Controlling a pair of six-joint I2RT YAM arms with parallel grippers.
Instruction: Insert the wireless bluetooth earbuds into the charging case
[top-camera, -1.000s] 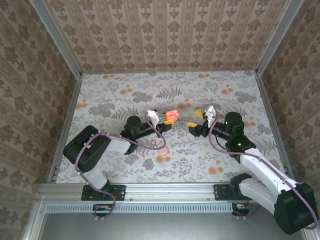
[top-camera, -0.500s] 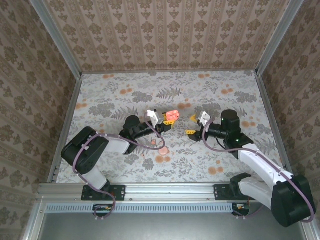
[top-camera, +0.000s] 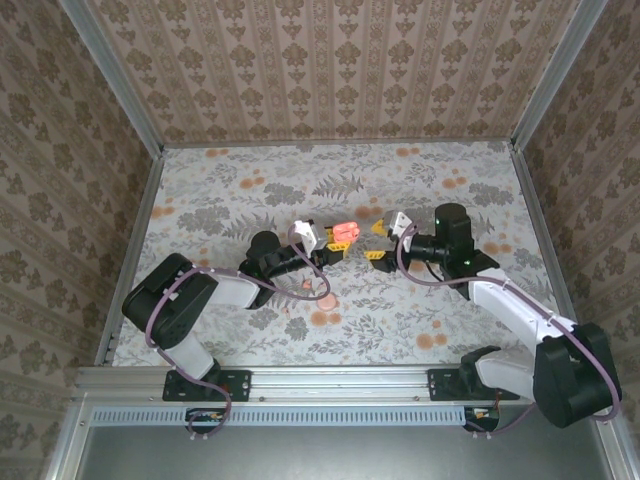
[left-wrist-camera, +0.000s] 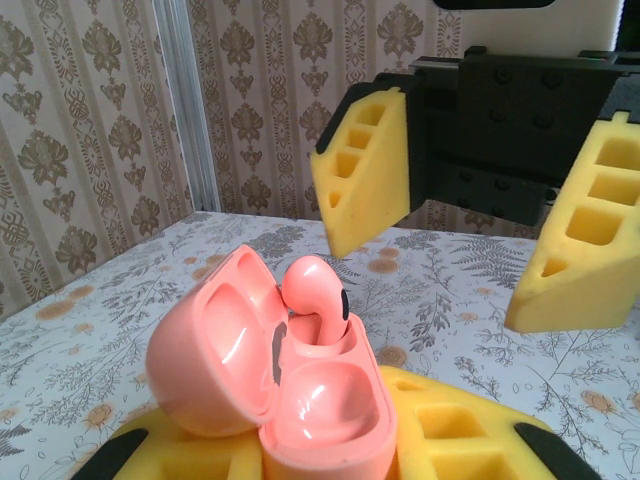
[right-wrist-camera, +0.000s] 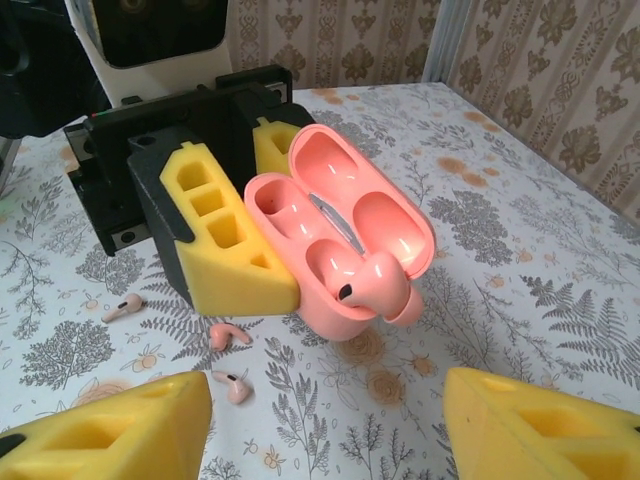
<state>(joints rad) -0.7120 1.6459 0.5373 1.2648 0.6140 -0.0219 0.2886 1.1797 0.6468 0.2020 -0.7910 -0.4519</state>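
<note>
The salmon-pink charging case is held off the table with its lid open, and my left gripper is shut on its base between yellow foam fingers. One earbud stands in the case's far slot with its head sticking out, also seen as the earbud. The near slot is empty. Two more pink earbuds lie on the cloth below the left gripper. My right gripper faces the case from the right, a short way off. It is open, with nothing between its fingers.
A paler small earbud-like piece lies on the floral cloth left of the other two. Metal rails and patterned walls enclose the table. Open cloth stretches behind and to both sides of the grippers.
My right gripper has swung left and turned toward the case, ending closer to it. Its jaws have narrowed a little. The left gripper and the case have stayed put.
</note>
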